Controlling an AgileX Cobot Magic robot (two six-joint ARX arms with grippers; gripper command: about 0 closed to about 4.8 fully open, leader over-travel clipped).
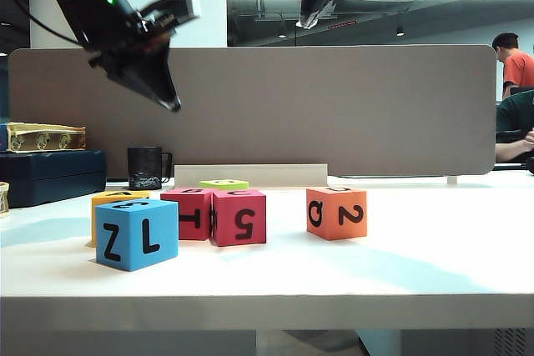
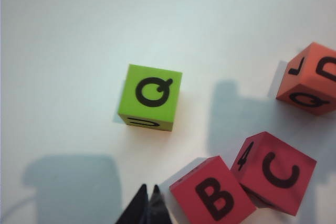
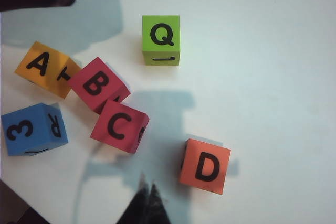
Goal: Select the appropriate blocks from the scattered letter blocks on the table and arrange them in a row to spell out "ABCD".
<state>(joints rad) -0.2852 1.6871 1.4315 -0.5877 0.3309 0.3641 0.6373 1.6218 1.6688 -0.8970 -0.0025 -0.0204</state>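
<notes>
Four target foam cubes sit on white tabletop [image 3: 273, 45]: yellow-orange A [image 3: 44, 68], red B [image 3: 97, 84], pink-red C [image 3: 119, 126] touching diagonally, orange D [image 3: 205, 166] apart. Left end effector [image 2: 148, 190], right end effector [image 3: 147, 188] both closed, empty, raised. Next: straighten row, bring D in.

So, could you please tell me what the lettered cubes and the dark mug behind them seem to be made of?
The red cube marked B and its lettered neighbours look like matte foam: soft, glare-free faces, slightly rounded edges. The dark mug looks like glazed ceramic, judging by faint sheen, though that is uncertain.
</notes>
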